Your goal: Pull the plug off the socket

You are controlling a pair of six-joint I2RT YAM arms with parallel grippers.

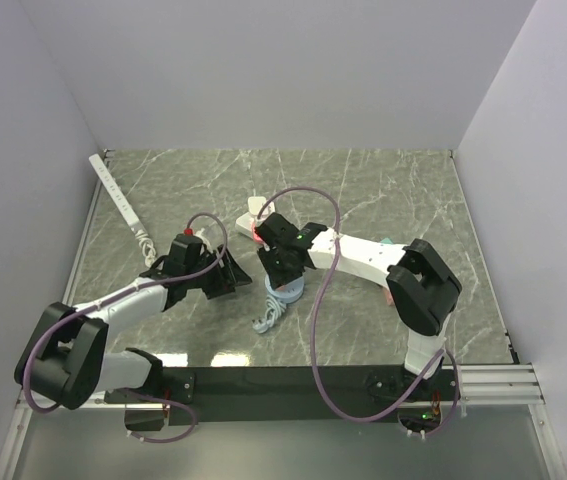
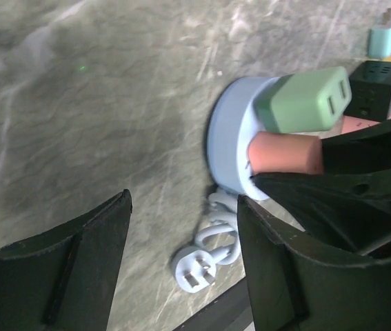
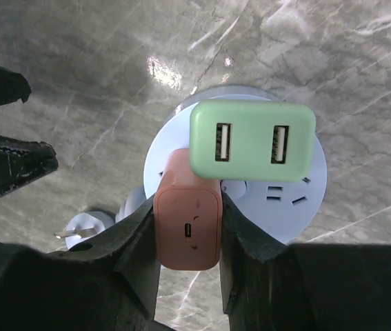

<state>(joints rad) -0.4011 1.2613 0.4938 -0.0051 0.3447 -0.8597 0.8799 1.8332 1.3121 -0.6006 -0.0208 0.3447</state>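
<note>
Nearest, on the grey marbled surface (image 1: 383, 190): one loose pale-blue cord plug (image 2: 194, 269), prongs showing, its coiled lead lying against the socket.

Item: one round pale-blue socket (image 3: 298, 200), flat on the surface in the middle of the workspace. It carries two plugs. One salmon plug (image 3: 188, 231) stands seated in it, and one green charger (image 3: 250, 141) with two USB ports sits just beside it.

End effectors, two:
- The right end effector (image 3: 189, 207) is closed narrow on the salmon plug, one finger pressed to each side.
- The left end effector (image 2: 185, 203) stands wide, holding nothing, just left of the socket.

Beyond the socket: one black cube adapter (image 2: 380, 88) and one teal charger (image 2: 386, 34).

Farthest, at the left edge: one long white power strip (image 1: 118, 195).
</note>
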